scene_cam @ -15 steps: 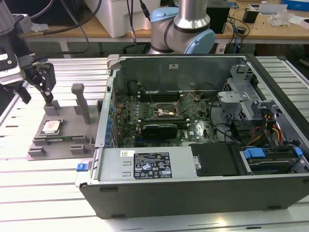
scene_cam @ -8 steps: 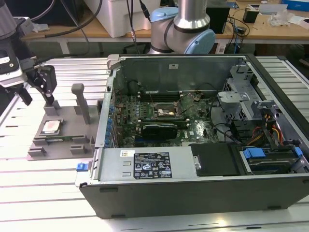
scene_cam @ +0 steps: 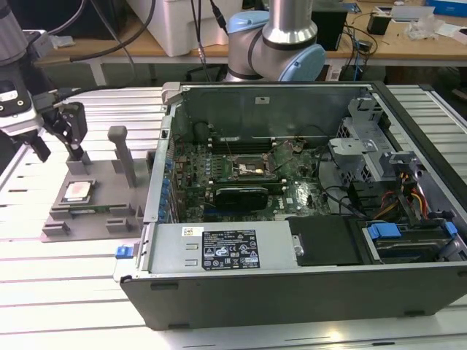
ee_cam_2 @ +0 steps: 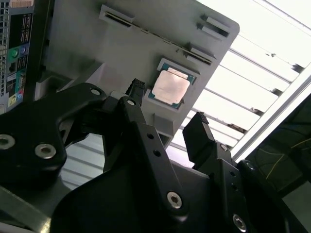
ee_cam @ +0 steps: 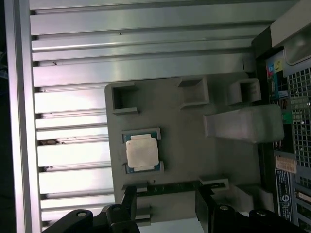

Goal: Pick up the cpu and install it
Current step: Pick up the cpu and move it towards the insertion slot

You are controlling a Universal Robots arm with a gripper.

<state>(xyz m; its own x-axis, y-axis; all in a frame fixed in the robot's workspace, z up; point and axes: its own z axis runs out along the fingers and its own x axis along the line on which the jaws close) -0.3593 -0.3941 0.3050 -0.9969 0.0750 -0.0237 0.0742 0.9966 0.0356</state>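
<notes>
The cpu [scene_cam: 76, 191] is a small silvery square chip with a pale rim, lying flat in a recess of the grey fixture plate [scene_cam: 98, 179] at the exterior view's left. Both wrist views show the cpu [ee_cam_2: 170, 88] [ee_cam: 142, 152] untouched. My gripper [scene_cam: 58, 149] hangs above and slightly behind the plate, open, with nothing between its black fingers [ee_cam_2: 137, 92]. In the wrist views the gripper [ee_cam_2: 168, 104] [ee_cam: 167, 194] stands apart from the chip. Inside the open computer case [scene_cam: 292, 284], the black socket frame [scene_cam: 252, 169] sits on the motherboard.
Upright grey posts [scene_cam: 120, 149] stand on the fixture plate beside the chip. The case's side wall [scene_cam: 157, 182] rises just to the exterior view's right of the plate. Everything rests on a slatted aluminium table [scene_cam: 58, 284]. Cables and drive bays [scene_cam: 401, 226] crowd the case's right end.
</notes>
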